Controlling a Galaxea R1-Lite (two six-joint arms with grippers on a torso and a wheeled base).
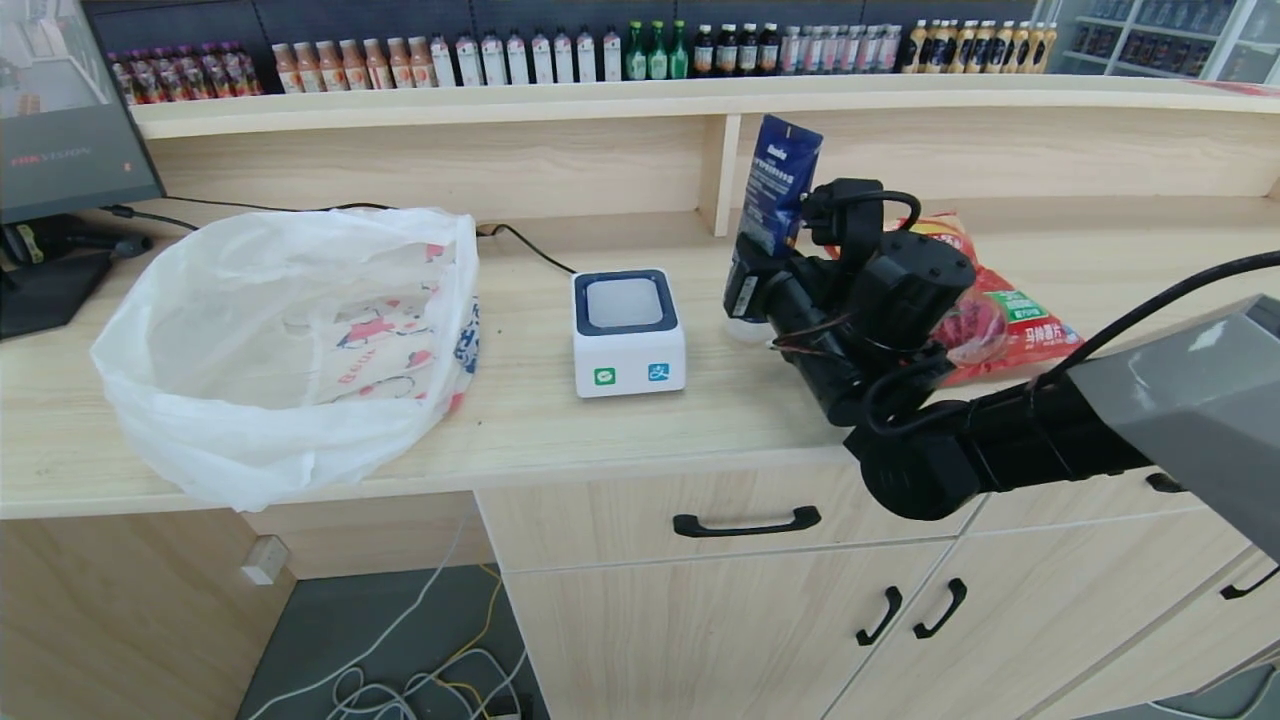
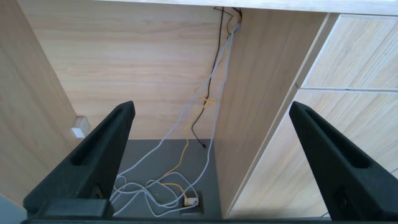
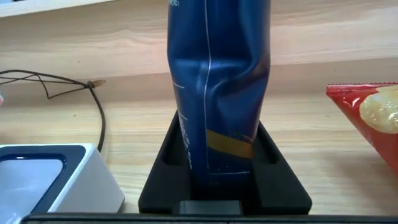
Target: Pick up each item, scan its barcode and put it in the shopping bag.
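Note:
My right gripper (image 1: 748, 290) is shut on a tall dark blue pouch (image 1: 778, 185), holding it upright just right of the white barcode scanner (image 1: 628, 332) on the wooden counter. The right wrist view has the blue pouch (image 3: 219, 87) squeezed between the black fingers (image 3: 277, 165), with the scanner (image 3: 53, 180) off to one side. A white plastic shopping bag (image 1: 290, 340) stands open on the counter's left part. A red snack bag (image 1: 1000, 310) lies behind my right arm. My left gripper (image 2: 211, 165) hangs open below the counter, facing cables on the floor.
A black monitor (image 1: 60, 110) stands at the counter's left end. A cable (image 1: 520, 240) runs to the scanner. A raised shelf (image 1: 640, 100) behind carries several bottles. Drawers and cabinet doors (image 1: 745, 520) sit under the counter's front edge.

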